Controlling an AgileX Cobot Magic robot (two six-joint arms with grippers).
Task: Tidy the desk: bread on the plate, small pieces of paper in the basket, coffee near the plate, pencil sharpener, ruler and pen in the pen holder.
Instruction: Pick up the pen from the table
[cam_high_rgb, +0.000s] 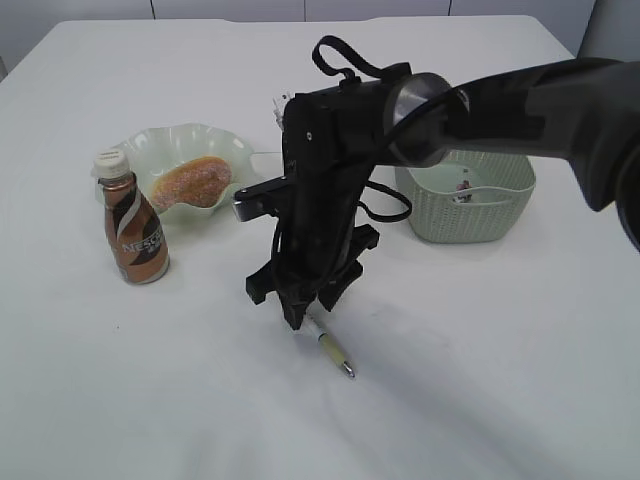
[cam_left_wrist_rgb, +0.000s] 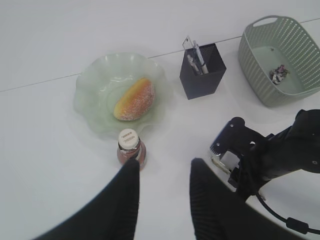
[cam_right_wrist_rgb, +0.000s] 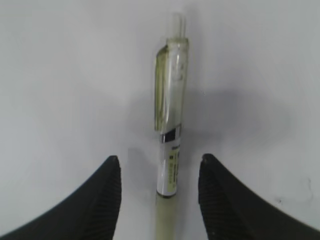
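Note:
A yellowish clear pen (cam_right_wrist_rgb: 170, 115) lies on the white desk (cam_high_rgb: 480, 380); it also shows in the exterior view (cam_high_rgb: 335, 355). My right gripper (cam_right_wrist_rgb: 160, 160) is open, low over the pen, one finger on each side of its barrel; in the exterior view it (cam_high_rgb: 303, 315) covers the pen's far end. My left gripper (cam_left_wrist_rgb: 162, 167) is open and empty, high above the desk near the coffee (cam_left_wrist_rgb: 131, 147). The bread (cam_left_wrist_rgb: 135, 98) lies in the plate (cam_left_wrist_rgb: 92, 85). The black pen holder (cam_left_wrist_rgb: 202, 75) holds the ruler (cam_left_wrist_rgb: 200, 57). A paper wad (cam_left_wrist_rgb: 278, 74) lies in the basket (cam_left_wrist_rgb: 300, 40).
In the exterior view the coffee (cam_high_rgb: 135, 225) stands in front of the plate (cam_high_rgb: 165, 140) with the bread (cam_high_rgb: 190, 180). The basket (cam_high_rgb: 465, 215) stands right of the right arm (cam_high_rgb: 330, 170), which hides the pen holder.

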